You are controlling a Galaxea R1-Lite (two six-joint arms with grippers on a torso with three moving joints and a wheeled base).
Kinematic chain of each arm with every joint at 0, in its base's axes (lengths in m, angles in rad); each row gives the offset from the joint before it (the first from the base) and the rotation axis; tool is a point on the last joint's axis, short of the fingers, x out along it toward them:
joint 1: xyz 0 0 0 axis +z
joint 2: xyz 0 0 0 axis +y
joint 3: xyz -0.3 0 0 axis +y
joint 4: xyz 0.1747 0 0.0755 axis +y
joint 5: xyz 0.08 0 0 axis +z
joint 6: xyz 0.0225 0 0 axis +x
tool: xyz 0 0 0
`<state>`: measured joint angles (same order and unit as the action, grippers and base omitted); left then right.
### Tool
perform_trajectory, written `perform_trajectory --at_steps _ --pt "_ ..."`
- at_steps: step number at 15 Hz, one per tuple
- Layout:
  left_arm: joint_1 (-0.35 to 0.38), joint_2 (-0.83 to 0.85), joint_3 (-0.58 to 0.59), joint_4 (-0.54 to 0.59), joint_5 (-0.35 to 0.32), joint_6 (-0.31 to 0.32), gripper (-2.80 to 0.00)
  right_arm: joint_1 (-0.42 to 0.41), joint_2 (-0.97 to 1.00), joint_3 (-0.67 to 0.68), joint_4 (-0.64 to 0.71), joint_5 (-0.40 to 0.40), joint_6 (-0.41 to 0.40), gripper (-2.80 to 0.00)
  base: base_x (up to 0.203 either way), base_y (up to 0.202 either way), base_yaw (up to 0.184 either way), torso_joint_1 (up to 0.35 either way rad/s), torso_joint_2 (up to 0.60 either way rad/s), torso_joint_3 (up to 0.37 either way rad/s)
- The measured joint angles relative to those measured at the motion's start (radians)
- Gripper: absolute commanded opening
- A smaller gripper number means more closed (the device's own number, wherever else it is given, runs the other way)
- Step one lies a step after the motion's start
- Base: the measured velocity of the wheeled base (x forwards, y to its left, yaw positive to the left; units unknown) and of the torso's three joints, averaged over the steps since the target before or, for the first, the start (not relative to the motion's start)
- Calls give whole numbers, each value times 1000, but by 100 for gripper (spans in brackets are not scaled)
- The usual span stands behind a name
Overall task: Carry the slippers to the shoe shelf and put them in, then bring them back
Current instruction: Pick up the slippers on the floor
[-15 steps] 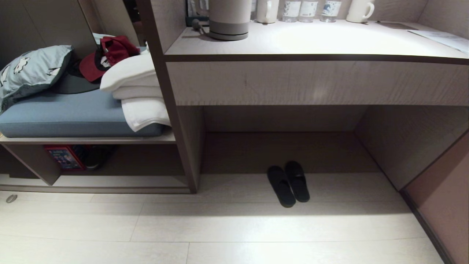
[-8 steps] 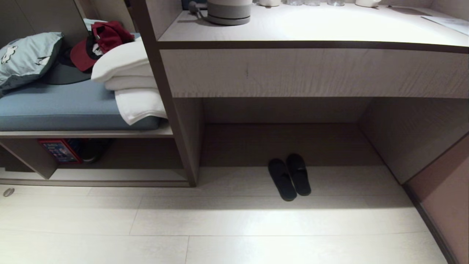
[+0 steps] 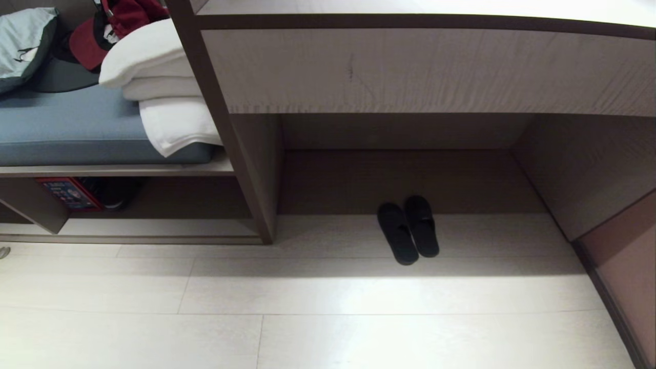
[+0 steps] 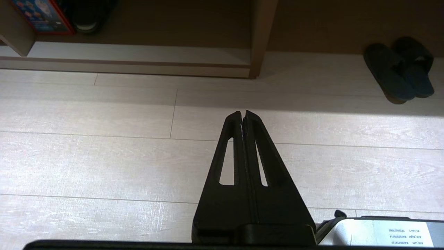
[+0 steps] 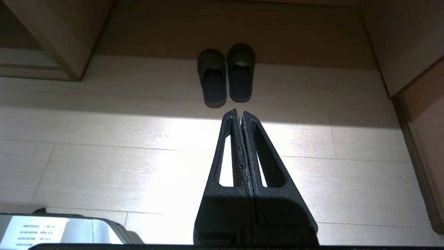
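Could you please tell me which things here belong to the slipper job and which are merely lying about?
Part of the job:
- slippers, side by side on the floor under the desk
- shoe shelf, low cubby to their left

Just lying about:
- folded white towels
- red cap
- pillow
- red box in the cubby

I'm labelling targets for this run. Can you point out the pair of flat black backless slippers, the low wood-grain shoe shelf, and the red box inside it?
Flat black backless slippers (image 3: 408,231): head view, between the two soles.
Low wood-grain shoe shelf (image 3: 154,227): head view, pale bottom board.
Red box (image 3: 68,192): head view, printed front face.
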<state>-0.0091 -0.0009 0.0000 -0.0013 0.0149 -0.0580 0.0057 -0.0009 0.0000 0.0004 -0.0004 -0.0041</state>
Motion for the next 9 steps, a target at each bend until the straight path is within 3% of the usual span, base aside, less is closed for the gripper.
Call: perform_trajectory --at_steps 9 --pt "0 0 0 0 0 -2 -280 0 0 0 1 0 0 -280 0 0 0 4 2 -196"
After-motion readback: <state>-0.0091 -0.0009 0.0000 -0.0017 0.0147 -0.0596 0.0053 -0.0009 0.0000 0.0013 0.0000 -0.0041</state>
